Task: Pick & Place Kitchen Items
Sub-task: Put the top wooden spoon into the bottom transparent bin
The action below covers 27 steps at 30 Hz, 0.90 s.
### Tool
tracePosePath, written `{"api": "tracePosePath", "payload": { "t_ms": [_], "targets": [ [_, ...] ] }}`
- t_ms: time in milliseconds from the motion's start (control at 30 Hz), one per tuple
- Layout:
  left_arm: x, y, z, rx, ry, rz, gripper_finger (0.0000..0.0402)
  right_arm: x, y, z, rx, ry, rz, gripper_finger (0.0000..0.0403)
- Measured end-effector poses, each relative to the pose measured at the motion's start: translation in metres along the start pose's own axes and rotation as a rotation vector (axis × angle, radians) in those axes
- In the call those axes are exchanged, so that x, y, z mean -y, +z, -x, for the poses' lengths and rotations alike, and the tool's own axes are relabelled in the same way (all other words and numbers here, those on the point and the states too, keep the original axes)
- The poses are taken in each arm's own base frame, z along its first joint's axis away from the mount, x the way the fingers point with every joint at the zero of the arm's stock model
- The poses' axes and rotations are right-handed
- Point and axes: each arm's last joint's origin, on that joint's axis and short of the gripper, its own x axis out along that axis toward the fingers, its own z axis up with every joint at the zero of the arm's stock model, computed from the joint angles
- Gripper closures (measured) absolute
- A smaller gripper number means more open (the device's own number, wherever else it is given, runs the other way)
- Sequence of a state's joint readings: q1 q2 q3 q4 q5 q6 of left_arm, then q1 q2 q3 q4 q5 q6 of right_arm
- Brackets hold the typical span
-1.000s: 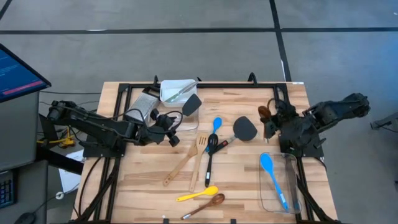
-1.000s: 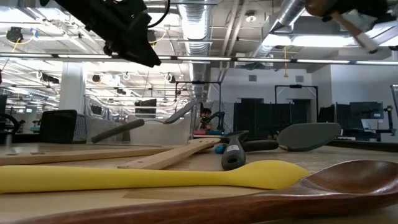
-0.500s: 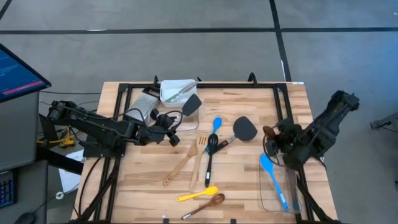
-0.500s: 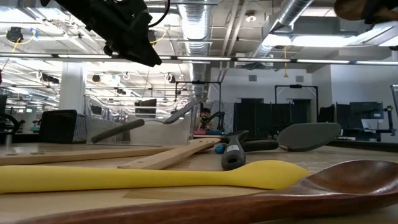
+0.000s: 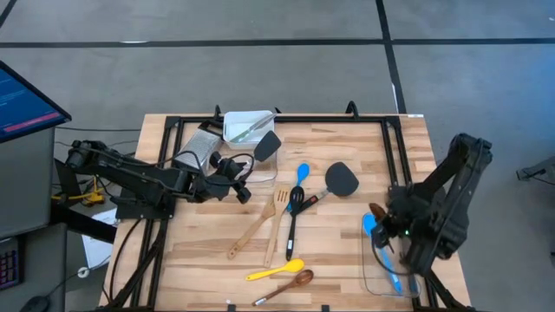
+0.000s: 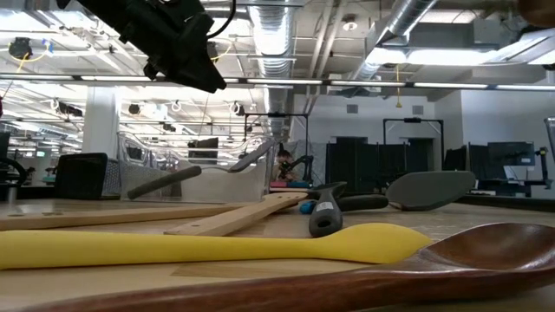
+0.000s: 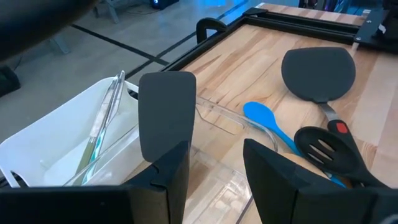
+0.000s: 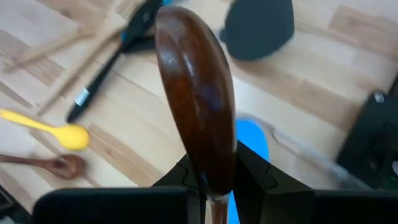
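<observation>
Two arms work over the table. The right gripper is clamped on a dark wooden spoon, bowl pointing away from its fingers, above a clear tub holding a blue spoon. The left gripper hovers, fingers apart, beside a black spatula leaning in another clear tub.

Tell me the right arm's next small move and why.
Probably lower and release. The right gripper is shut on a dark wooden spoon and hangs over the clear tub that already holds a blue spoon. The left gripper waits open near the white tub.
</observation>
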<state>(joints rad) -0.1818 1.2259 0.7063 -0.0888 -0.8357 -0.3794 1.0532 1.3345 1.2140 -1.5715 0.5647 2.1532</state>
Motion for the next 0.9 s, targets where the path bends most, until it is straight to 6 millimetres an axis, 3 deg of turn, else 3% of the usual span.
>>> {"api": "tracePosePath", "payload": {
  "t_ms": [233, 533, 900],
  "targets": [
    [0.0, 0.0, 0.0, 0.001, 0.0, 0.003, 0.0263, -0.003, -0.034, -0.004, -0.022, -0.069, 0.031, 0.0365],
    [0.0, 0.0, 0.0, 0.001, -0.001, 0.023, 0.0263, -0.011, -0.058, -0.017, 0.009, -0.138, 0.091, 0.0365],
    [0.0, 0.0, 0.0, 0.0, -0.009, 0.085, 0.0263, -0.015, -0.09, -0.022, -0.017, -0.09, 0.129, 0.0365]
  ]
}}
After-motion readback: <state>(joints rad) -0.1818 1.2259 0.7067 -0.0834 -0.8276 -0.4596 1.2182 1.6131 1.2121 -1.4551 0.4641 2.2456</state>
